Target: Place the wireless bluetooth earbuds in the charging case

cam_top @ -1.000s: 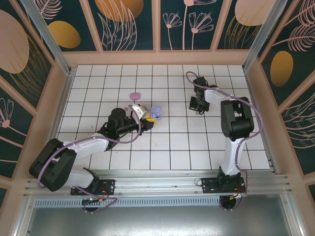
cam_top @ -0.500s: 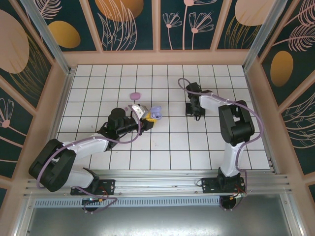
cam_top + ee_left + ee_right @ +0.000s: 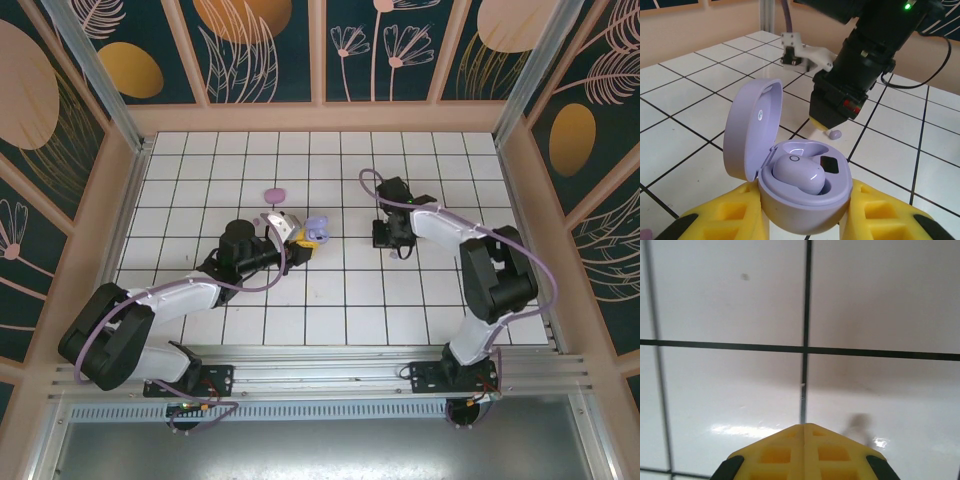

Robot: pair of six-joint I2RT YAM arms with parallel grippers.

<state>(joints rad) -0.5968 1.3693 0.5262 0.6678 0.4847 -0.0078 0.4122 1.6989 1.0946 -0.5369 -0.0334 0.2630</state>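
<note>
Lavender charging case (image 3: 747, 135), lid open, is grasped by the left gripper (image 3: 802, 212) left of centre above the surface (image 3: 330, 290), with one earbud (image 3: 797, 172) seated and one socket apparently free. The right gripper (image 3: 822, 125) is clenched just beyond it with a second earbud (image 3: 834, 134) at its tips; it is lying loose. The next move likely calls for opening the right gripper and picking up that bud.

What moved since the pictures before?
The right claw swung left and nearer, toward the lavender case. It stayed shut. The left claw kept holding that open case, and the pink case did not move.
</note>
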